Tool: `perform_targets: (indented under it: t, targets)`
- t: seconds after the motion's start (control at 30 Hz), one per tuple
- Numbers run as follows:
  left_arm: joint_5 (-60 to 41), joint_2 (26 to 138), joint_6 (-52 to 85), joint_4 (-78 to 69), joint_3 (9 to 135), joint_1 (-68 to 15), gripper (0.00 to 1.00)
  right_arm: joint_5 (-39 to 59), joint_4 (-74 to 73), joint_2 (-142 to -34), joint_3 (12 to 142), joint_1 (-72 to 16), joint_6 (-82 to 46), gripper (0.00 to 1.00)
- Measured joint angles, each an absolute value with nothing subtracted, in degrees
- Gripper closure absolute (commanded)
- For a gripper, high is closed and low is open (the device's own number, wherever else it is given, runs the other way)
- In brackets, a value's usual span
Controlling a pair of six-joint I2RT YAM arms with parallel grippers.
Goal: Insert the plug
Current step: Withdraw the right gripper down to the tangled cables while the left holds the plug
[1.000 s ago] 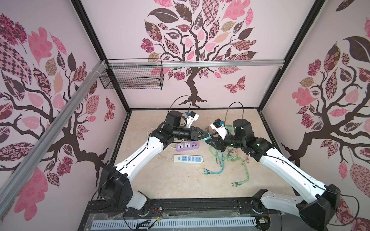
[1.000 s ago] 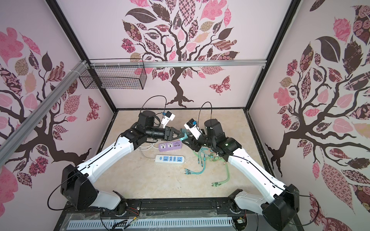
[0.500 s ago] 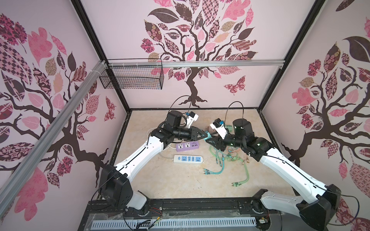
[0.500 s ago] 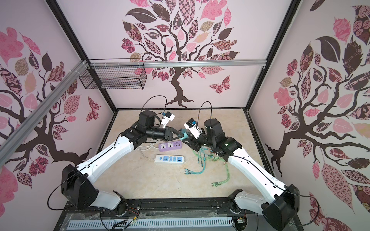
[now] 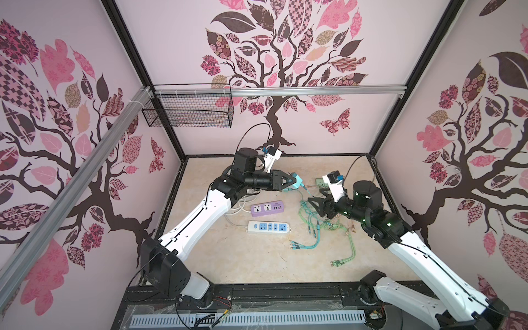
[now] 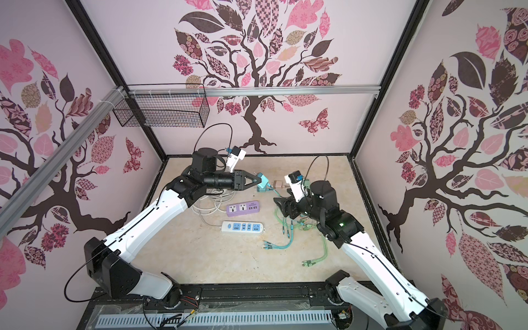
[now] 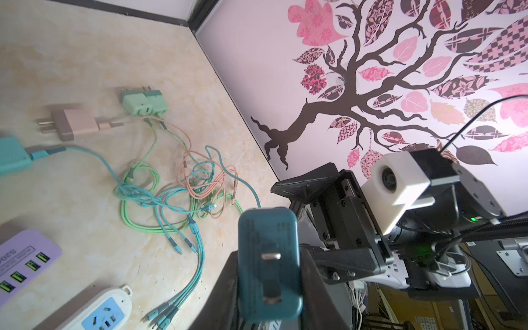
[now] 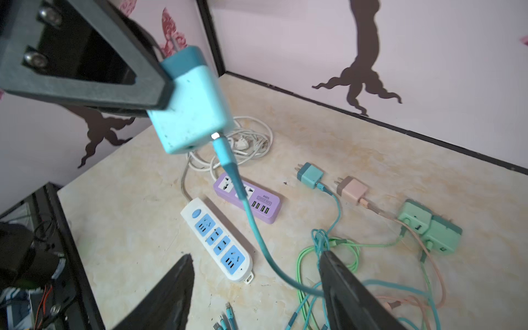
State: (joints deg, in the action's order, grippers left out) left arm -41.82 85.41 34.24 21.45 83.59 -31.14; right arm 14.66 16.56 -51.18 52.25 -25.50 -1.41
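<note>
Pinching the teal plug (image 8: 191, 114) aloft over the worktop (image 5: 257, 257), the left fingers (image 8: 85, 94) clamp its hard, probably light, slippery body by the flat sides, prongs (image 7: 271, 256) free, while the right fingers (image 8: 351, 300) gape empty nearby.

Pale pink walls (image 5: 171, 43) bear tree decals; a wire basket (image 5: 188, 113) hangs at rear; beige marbled floor (image 5: 257, 263).
</note>
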Motion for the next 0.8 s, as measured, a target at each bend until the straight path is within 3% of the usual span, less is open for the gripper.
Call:
perform_targets:
  t: [0.3,0.4,0.57,0.8]
  targets:
    - [-42.33,91.44,34.5,23.16,96.92,-29.39,0.98,4.89,16.34,-52.01,48.21,-17.98,-10.59,0.44]
    - [-43.2,91.9,34.76,23.29,99.68,-29.39,0.98,4.58,16.45,-54.28,45.54,-11.05,-14.92,0.5]
    - [-44.38,91.81,35.4,23.35,100.95,-29.39,0.99,7.68,16.82,-56.34,40.64,1.04,-19.92,0.5]
    - [-44.69,91.55,35.59,23.88,100.95,-29.39,0.99,11.9,16.14,-59.13,37.93,1.91,-24.32,0.37]
